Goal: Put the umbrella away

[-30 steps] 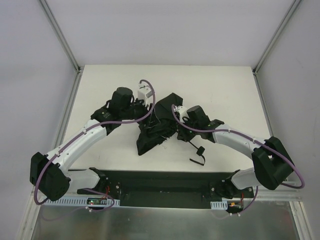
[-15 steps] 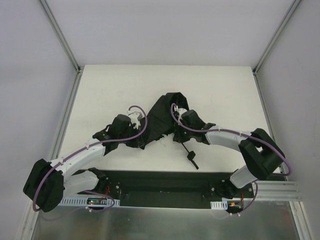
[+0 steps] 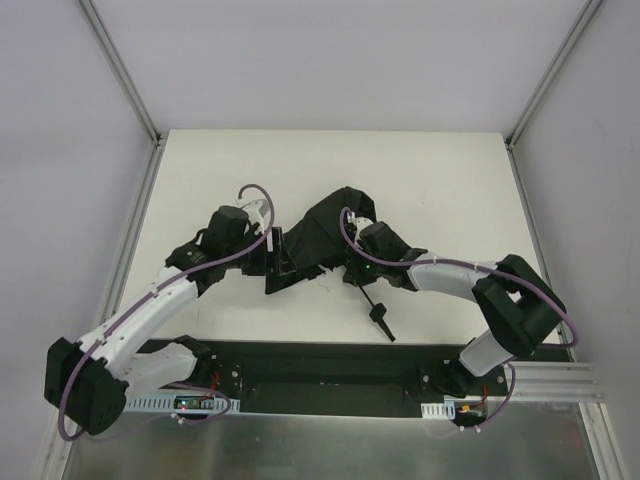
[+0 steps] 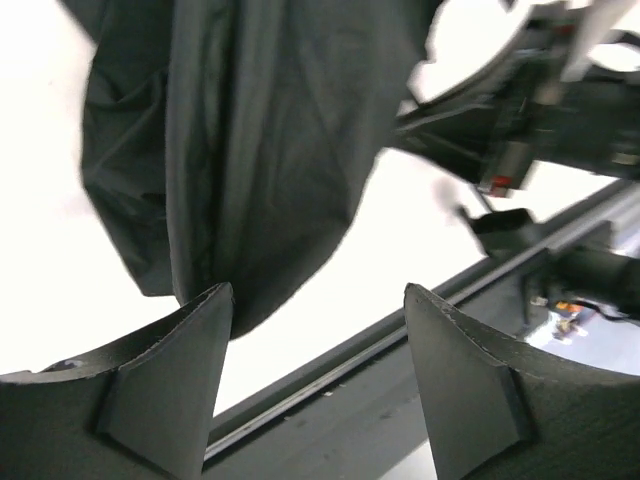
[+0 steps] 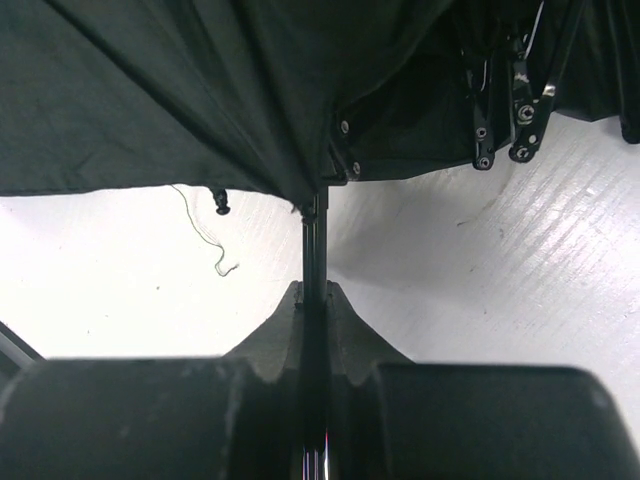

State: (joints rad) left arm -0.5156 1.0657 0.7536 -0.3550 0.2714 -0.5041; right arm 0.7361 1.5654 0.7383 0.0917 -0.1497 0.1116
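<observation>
1. Handle [image 3: 381, 317] of the umbrella [image 3: 325, 225] lies nearest the arm bases, pointing toward the near edge of the table [image 3: 450, 170] and slightly right.
2. From the handle the shaft [image 5: 312, 230] runs away and slightly left into the fabric, which sets the long axis.
3. Farther on, the right gripper [image 5: 312, 300] pinches the shaft just short of the canopy [image 4: 260, 140].
4. The canopy lies crumpled mid-table.
5. At its left edge the left gripper [image 4: 315, 300] has its fingers spread and holds nothing, with fabric just beside one finger.

Black folding umbrella [image 3: 320, 232], canopy loosely crumpled on white table [image 3: 450, 180], thin shaft [image 5: 312, 250] and knob handle [image 3: 381, 316] pointing nearward
</observation>
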